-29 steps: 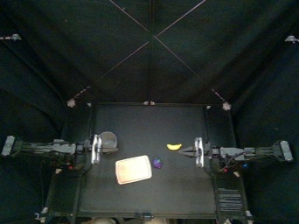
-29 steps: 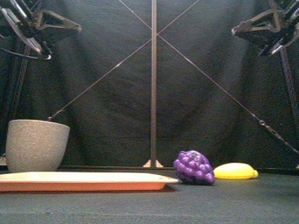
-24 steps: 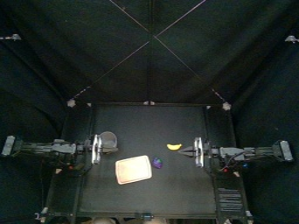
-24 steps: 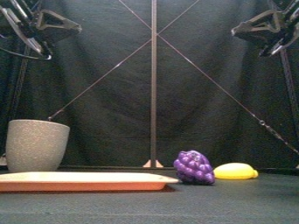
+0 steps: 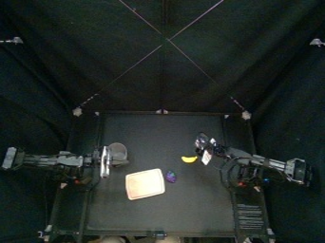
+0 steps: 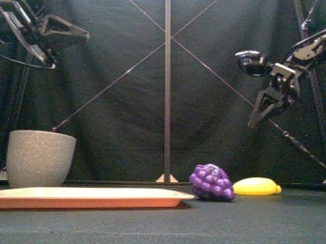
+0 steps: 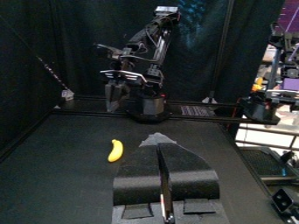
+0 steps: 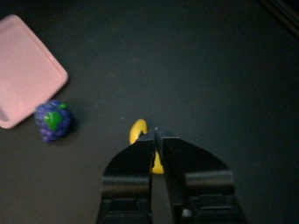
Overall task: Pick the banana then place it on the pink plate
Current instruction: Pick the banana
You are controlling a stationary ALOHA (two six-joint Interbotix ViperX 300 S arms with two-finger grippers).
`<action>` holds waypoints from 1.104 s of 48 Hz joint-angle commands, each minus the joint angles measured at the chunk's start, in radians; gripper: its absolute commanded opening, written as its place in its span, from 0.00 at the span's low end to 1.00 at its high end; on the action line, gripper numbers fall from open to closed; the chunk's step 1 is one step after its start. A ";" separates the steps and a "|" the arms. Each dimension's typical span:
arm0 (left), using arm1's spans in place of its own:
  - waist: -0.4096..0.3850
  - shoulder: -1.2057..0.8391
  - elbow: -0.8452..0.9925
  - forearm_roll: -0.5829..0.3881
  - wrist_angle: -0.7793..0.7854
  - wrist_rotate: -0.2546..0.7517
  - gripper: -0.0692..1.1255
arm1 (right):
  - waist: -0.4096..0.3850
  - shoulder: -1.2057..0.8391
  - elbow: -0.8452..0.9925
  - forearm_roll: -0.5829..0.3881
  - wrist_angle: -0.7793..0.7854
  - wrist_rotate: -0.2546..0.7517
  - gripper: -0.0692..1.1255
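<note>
Swung in from the worktop's (image 5: pixel 178 214) right edge, my right tool (image 8: pixel 159 136) now hangs clenched above the banana (image 5: pixel 189 158), which lies right of the worktop's middle. Left tool (image 7: pixel 163 150) rests clenched at the left edge.

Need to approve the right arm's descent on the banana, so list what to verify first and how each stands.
1. Banana lies free, nothing touching it: ok.
2. Right gripper lined up over the banana: ok, it shows just past the jaw tips.
3. Right jaws open for the grasp: not ok, they look shut.
4. Grapes apart from the banana: ok.
5. Pink plate bare to receive it: ok.
6. Left gripper parked at the left side, out of the way: ok.
</note>
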 commanded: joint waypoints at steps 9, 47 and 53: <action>0.008 0.005 -0.003 -0.002 -0.009 0.000 0.09 | 0.017 0.126 -0.040 -0.008 -0.003 0.002 0.97; 0.038 0.005 0.002 -0.002 -0.077 0.002 0.09 | 0.144 0.518 -0.167 -0.272 0.035 -0.020 0.91; 0.040 0.005 0.002 -0.002 -0.077 0.000 0.09 | 0.143 0.549 -0.169 -0.282 0.032 -0.018 0.90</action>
